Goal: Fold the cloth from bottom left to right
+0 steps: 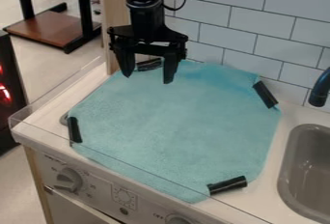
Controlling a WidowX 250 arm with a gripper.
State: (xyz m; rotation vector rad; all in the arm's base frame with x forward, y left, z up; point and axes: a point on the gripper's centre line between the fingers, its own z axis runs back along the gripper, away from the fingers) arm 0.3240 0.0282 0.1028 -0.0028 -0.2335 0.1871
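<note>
The gripper (147, 77) hangs above the back left part of the cloth, its two fingers apart with nothing held between them. Below it the light blue cloth (174, 126) lies spread flat over the stove top. Black clips or tape pieces sit at its corners: one at the left (75, 130), one at the front right (227, 185), one at the back right (265, 94), and one at the back (149, 64), partly behind the gripper.
A grey sink (310, 170) with a dark faucet (320, 89) is at the right. White tiles (235, 27) rise behind the counter. A clear guard (58, 89) runs along the left and front edges, above the stove's knobs (67, 179).
</note>
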